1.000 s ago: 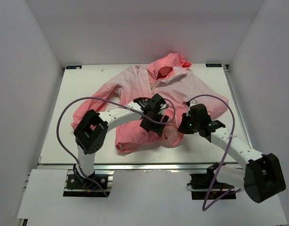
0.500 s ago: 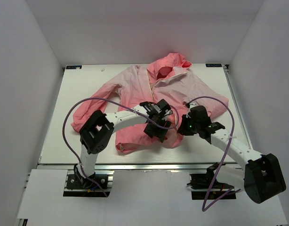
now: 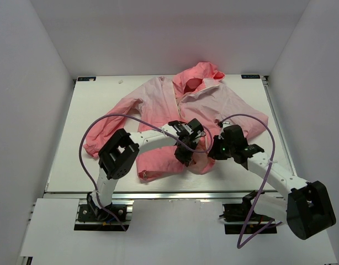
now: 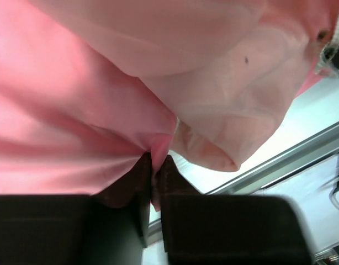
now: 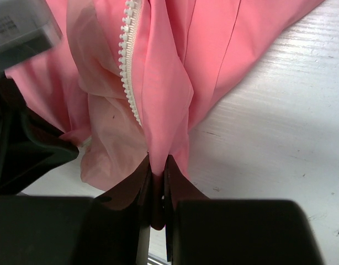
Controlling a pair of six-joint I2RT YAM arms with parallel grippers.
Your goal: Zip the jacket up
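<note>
Count: one jacket [image 3: 175, 110], two arms, two sets of fingers, two purple cables, and one row of white zipper teeth [image 5: 128, 66] that we can make out.

The jacket lies spread on the white surface [image 3: 103, 94], hood [image 3: 200, 74] toward the far edge and sleeves out to either side. It is coral pink on its left half and paler pink toward the right. The lower hem sits near the front edge of the surface, bunched where both arms meet it.

The left arm [image 3: 150, 137] curves in from the left, its cable [image 3: 86, 143] looping over it. The left fingers [image 4: 144, 176] are pressed nearly together and pinch a small fold of coral fabric. A paler, thinner flap hangs just to the right of that pinch.

The right arm [image 3: 269, 168] reaches in from the right with its own cable [image 3: 271, 149]. The right fingers [image 5: 143, 182] are likewise drawn close together, clamping a fold of pink fabric at the lower edge. The zipper teeth run down just left of that fold and end above the fingertips. We cannot see a slider.

From above, the two grips sit just beside each other at the hem.
</note>
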